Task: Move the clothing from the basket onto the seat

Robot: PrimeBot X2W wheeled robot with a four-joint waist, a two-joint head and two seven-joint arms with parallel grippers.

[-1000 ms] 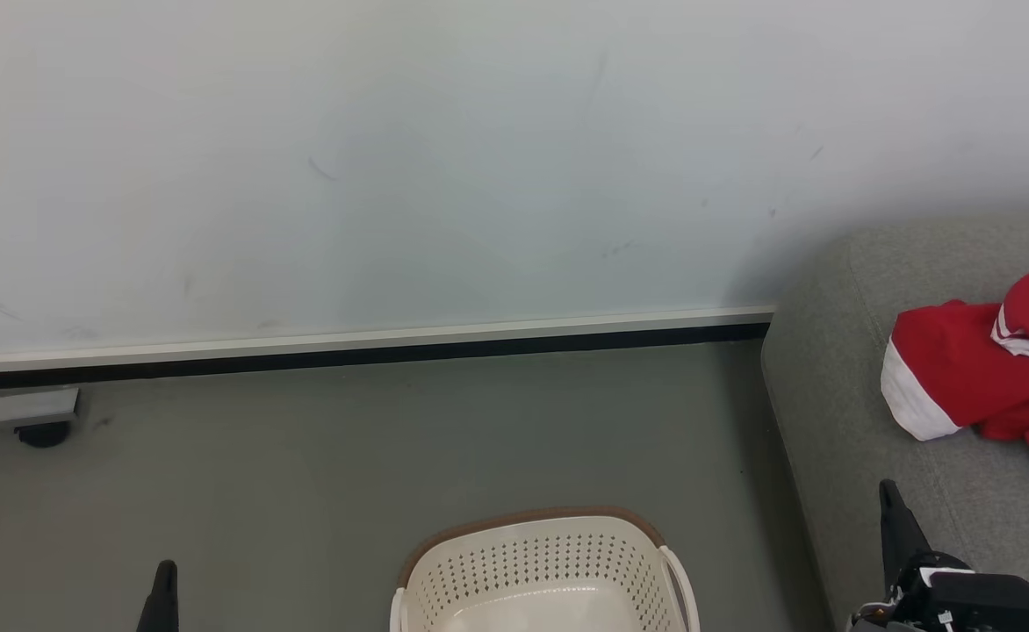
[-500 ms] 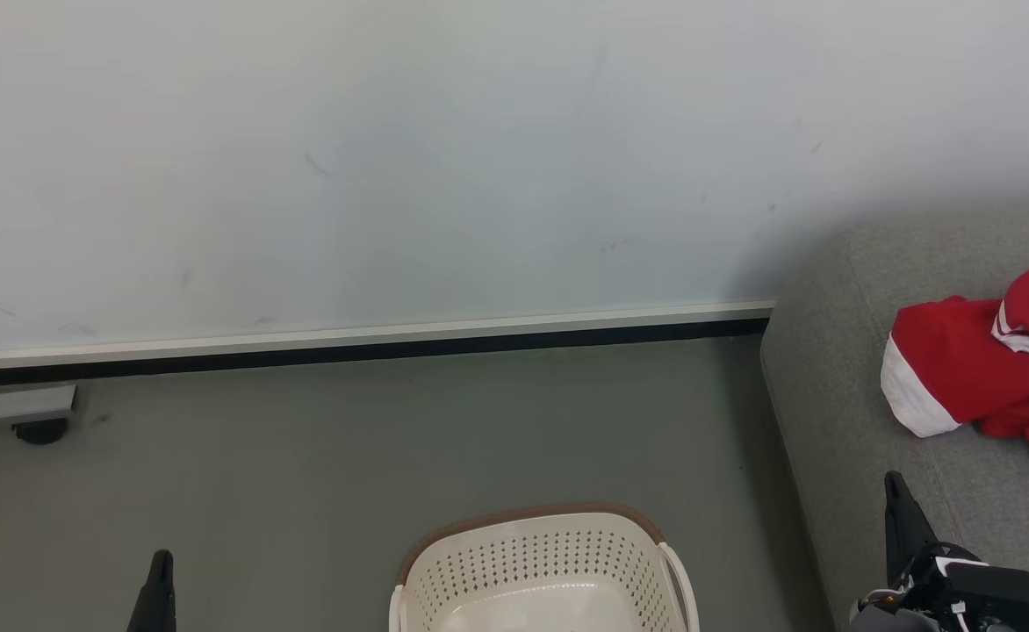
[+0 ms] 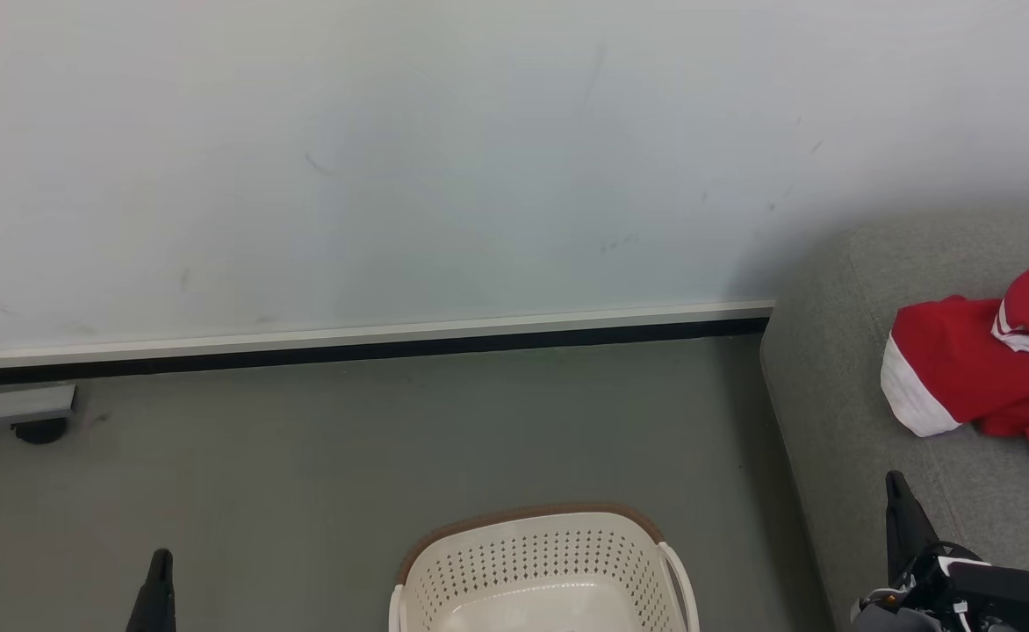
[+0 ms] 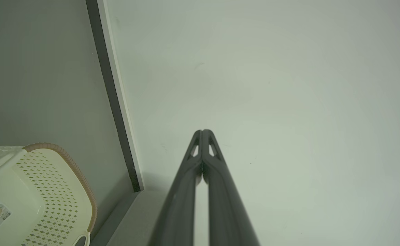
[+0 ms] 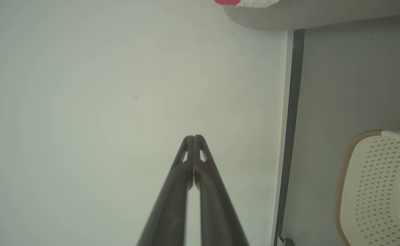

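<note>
The red clothing with white bands lies bunched on the grey seat at the right edge of the head view; a sliver of it tops the right wrist view. The cream basket stands on the floor at the bottom centre, and its visible inside holds nothing. It also appears at lower left and at lower right of the wrist views. My left gripper pokes up at lower left, shut and holding nothing. My right gripper rises beside the seat's front corner, shut and holding nothing.
A pale wall with a white and black skirting strip runs behind the grey floor. A grey metal foot on a black caster sits at the left by the wall.
The picture has shifted slightly, so the camera moved a little. Both gripper tips sit at about the same height as a second ago. Clothing, basket and seat lie as before.
</note>
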